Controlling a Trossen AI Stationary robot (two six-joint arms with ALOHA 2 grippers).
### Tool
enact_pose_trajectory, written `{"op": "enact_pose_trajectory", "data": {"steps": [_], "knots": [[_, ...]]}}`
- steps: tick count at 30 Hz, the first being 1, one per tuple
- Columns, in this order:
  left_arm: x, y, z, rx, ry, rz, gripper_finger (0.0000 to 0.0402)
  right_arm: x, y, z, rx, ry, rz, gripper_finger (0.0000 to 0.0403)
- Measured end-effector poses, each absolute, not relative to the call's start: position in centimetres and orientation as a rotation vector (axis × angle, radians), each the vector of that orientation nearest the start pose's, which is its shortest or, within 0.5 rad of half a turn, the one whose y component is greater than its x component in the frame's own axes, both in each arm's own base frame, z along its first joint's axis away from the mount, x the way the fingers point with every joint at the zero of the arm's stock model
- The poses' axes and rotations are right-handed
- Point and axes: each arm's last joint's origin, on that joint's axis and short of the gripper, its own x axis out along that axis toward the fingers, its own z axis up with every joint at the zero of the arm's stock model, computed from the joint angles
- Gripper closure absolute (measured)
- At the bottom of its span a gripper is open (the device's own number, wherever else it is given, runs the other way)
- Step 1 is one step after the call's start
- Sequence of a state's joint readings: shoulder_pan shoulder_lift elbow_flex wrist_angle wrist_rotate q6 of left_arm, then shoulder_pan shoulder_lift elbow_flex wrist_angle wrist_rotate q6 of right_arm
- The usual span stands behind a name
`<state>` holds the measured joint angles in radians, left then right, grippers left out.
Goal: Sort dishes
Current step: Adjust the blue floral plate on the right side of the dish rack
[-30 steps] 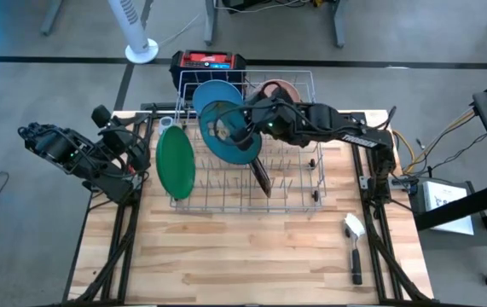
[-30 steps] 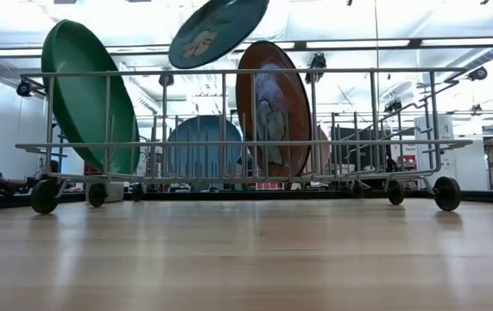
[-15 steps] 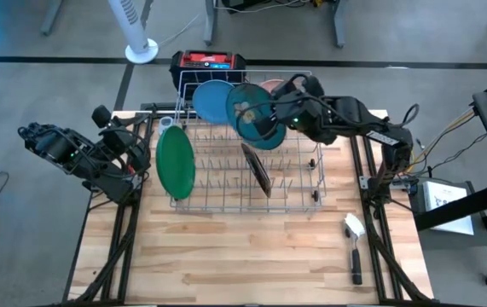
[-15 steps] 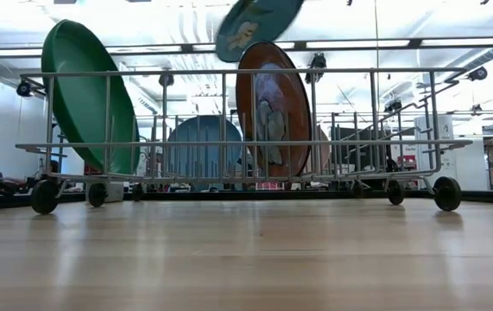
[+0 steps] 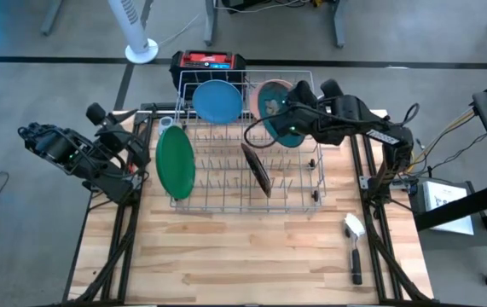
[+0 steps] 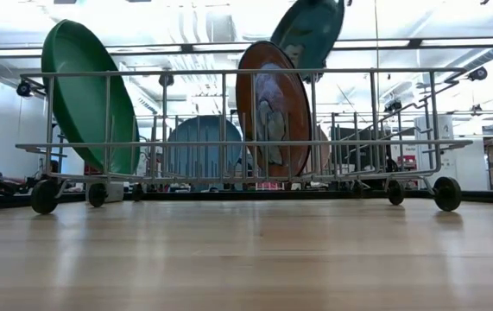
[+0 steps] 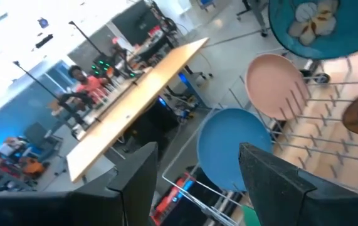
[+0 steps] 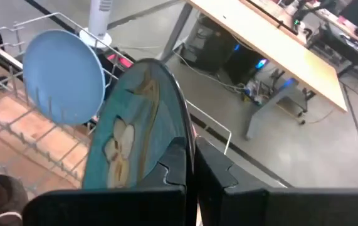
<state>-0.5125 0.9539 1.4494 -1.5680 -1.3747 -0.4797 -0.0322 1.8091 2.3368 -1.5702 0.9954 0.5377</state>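
now | right hand (image 8: 190,164) grips teal plate (image 8: 135,132) rim | pink plate (image 5: 270,89) partly hidden | left hand (image 7: 194,172) open

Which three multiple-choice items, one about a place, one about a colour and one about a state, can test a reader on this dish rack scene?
1. Where does the brush lie?
A. inside the rack
B. on the table, on the right arm's side of the rack
C. on the floor

2. What colour is the plate standing at the rack's end nearest the left gripper?
A. green
B. pink
C. orange-brown

3. What is the state of the right gripper?
A. open and empty
B. shut on the teal flowered plate
C. resting on the table

Answers: 1 B, the high view shows it on bare wood; 2 A, both table views show green; 3 B, the right wrist view shows the fingers clamping its rim.
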Motion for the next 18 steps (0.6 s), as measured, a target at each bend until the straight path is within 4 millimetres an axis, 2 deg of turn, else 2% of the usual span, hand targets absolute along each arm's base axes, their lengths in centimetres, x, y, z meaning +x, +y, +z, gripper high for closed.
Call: {"op": "enact_pose_trajectory", "data": {"steps": [9, 13, 18], "knots": [[9.5, -2.1, 42.4, 0.472, 0.42, 0.903, 0.0191, 30.7, -3.6, 45.9, -0.084, 0.712, -1.127, 0.0403], [9.6, -2.1, 42.2, 0.483, 0.425, 0.904, 0.0191, 31.1, -3.6, 44.8, -0.141, 0.787, -1.099, 0.0403], [9.8, -2.2, 42.1, 0.488, 0.429, 0.904, 0.0191, 31.8, -3.5, 43.2, -0.124, 0.863, -1.052, 0.0403]]}}
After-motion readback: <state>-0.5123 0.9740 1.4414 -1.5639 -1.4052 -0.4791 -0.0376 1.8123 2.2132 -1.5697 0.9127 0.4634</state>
